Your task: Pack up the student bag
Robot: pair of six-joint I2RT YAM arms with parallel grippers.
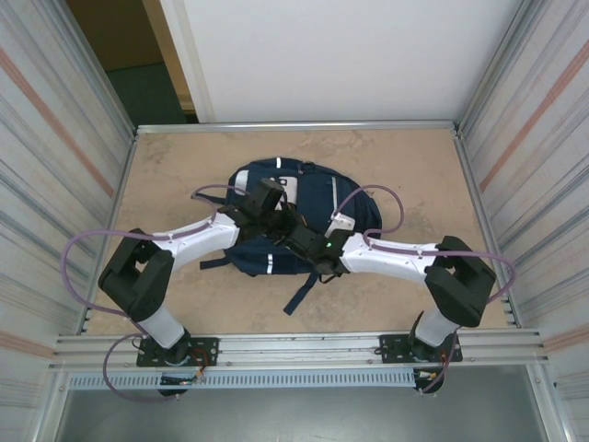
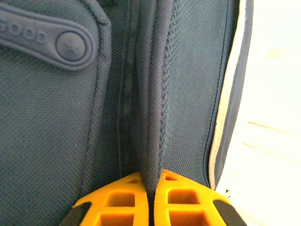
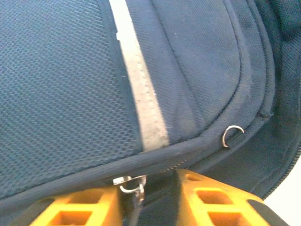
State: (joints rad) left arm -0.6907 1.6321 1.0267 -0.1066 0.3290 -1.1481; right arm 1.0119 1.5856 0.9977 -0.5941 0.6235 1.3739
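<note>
The student bag [image 1: 317, 189] lies flat in the middle of the table, navy with pale stripes [image 3: 141, 99]. My left gripper [image 2: 151, 181] is shut on an upright fold of the bag's mesh fabric [image 2: 150, 94], pinched tight between the orange fingers; from above it sits over the bag's upper middle [image 1: 276, 207]. My right gripper [image 3: 146, 181] is at the edge of a zip line, its orange fingers a gap apart. A metal zip pull [image 3: 131, 184] hangs in that gap against the left finger, not clamped.
A second metal ring [image 3: 231, 135] sits on the zip seam further right. Dark straps [image 1: 304, 293] trail from the bag toward the near edge. Corrugated walls [image 1: 55, 166] close in the table on both sides.
</note>
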